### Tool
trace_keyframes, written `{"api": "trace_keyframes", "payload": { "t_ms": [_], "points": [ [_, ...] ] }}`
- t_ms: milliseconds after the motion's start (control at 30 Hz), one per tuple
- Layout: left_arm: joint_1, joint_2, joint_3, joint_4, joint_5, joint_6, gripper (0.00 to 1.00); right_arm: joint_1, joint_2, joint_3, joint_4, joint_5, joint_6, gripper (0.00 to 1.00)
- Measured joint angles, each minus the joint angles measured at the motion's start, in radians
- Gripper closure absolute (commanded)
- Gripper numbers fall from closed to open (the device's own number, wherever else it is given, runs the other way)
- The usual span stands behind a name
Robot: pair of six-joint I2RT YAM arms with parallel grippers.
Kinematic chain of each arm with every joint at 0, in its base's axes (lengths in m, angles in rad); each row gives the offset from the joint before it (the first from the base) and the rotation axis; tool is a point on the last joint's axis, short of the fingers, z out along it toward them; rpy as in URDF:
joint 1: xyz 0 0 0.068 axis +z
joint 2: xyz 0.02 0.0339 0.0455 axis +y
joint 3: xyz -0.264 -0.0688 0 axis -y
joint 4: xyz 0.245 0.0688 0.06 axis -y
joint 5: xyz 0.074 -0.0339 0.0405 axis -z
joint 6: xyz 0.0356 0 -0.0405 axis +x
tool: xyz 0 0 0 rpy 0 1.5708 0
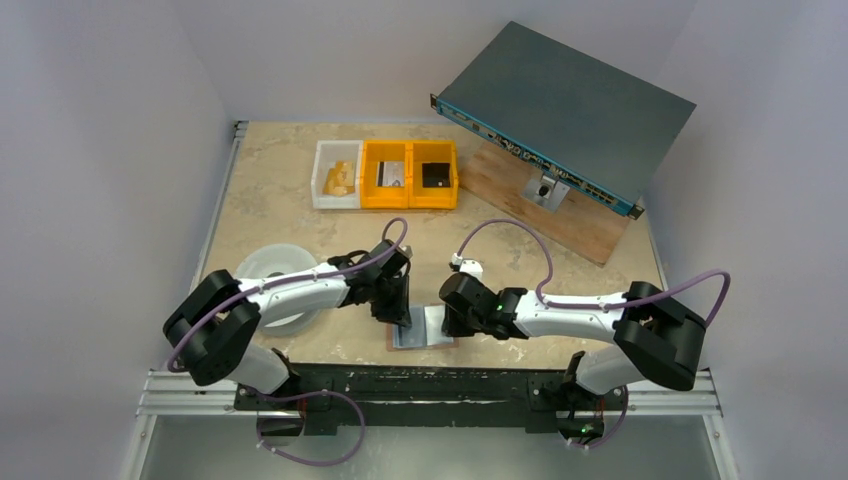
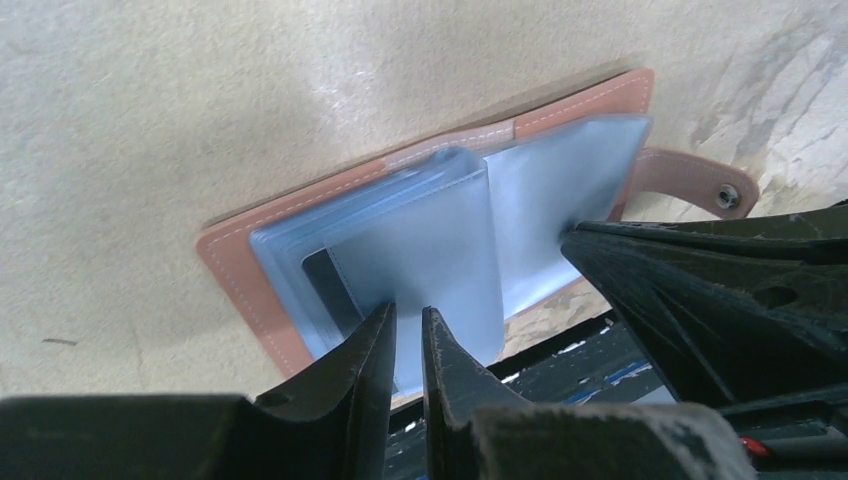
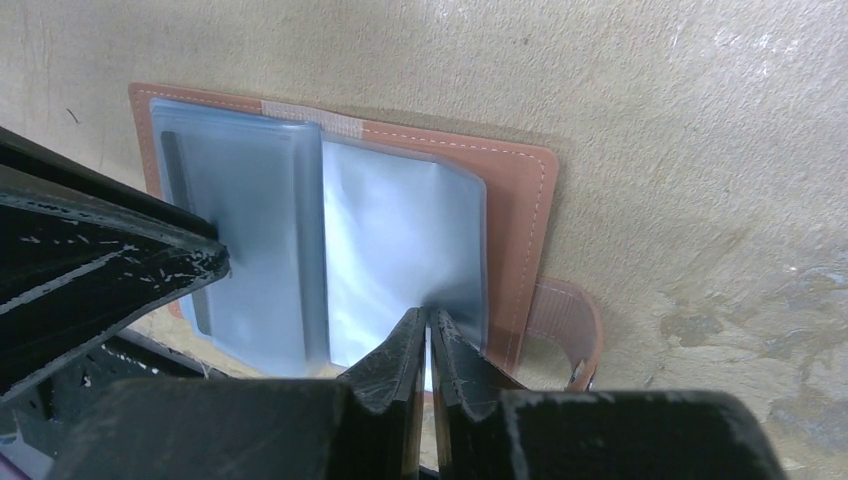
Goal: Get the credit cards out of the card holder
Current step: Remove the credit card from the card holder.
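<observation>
Left wrist view: left gripper (image 2: pixel 408 335) and right gripper (image 3: pixel 428 335) are at blue sleeves (image 2: pixel 430 240) of the pinkish-tan leather card holder (image 2: pixel 232 262); tugging may tear them

Two white-and-black jointed arms (image 1: pixel 300 292) trail looping purple cables (image 1: pixel 520 235) and end in scuffed black tapered fingers (image 2: pixel 350 370).

Top: high at 6 o'clock, facing down across the counter (image 1: pixel 280 210).
Wrists: close above the card holder (image 2: pixel 585 103), shared by all views.
</observation>
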Motion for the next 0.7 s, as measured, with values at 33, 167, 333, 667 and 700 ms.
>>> {"api": "trace_keyframes", "payload": {
  "t_ms": [33,167,333,667,700],
  "points": [
    [0.000,0.005,0.001,0.007,0.005,-0.001,0.85,0.000,0.000,0.000,0.000,0.000,0.000,0.91],
    [-0.002,0.037,0.015,0.037,0.029,-0.004,0.86,0.000,0.000,0.000,0.005,-0.001,0.000,0.82],
    [-0.009,0.069,0.033,0.064,0.046,-0.021,0.85,0.000,-0.003,0.000,0.016,-0.005,-0.002,0.65],
    [-0.009,0.105,0.040,0.107,0.082,-0.051,0.86,0.000,-0.018,0.030,0.029,0.000,-0.028,0.59],
    [-0.009,0.107,0.040,0.111,0.085,-0.053,0.85,0.000,-0.014,0.033,0.033,-0.001,-0.029,0.59]
  ]
}}
